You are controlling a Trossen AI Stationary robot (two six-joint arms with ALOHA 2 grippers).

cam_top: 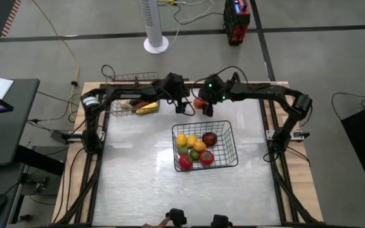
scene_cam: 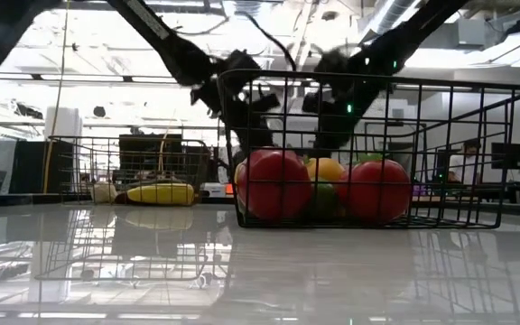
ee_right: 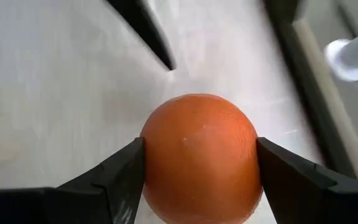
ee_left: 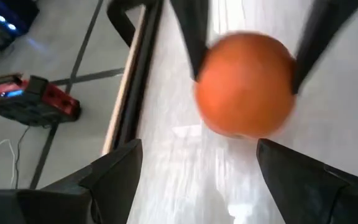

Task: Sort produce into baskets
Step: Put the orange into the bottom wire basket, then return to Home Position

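1. We see the orange fruit (ee_right: 199, 157) pinched between the two fingers (ee_right: 114, 180) of the right gripper (cam_top: 206, 109), near the far edge of the table (cam_top: 138, 183), between the two baskets.
2. In the left wrist view the same fruit (ee_left: 244, 84) sits between the right arm's dark fingers, ahead of the left gripper's own fingers (ee_left: 114, 171), which stand spread apart with nothing between them.
3. The left gripper (cam_top: 184, 106) hangs just beside the right gripper, over the table's far middle.
4. The black basket (cam_top: 227, 134) stands near the table's centre; we count in it two yellow pieces (cam_top: 181, 139), an orange-yellow piece (cam_top: 191, 141), a dark red piece (cam_top: 209, 139), a green piece (cam_top: 194, 155) and two red pieces (cam_top: 206, 158).
5. From the low view, two round red pieces (scene_cam: 273, 185) press against the near wall of the black basket (scene_cam: 441, 117).
6. The grey basket (cam_top: 116, 109) stands at the far left corner and holds a long yellow piece (cam_top: 147, 109) and a darker long piece whose kind we cannot tell.
7. Beyond the table, a white fan base (cam_top: 156, 44) and a red device (cam_top: 236, 22) rest on the floor.
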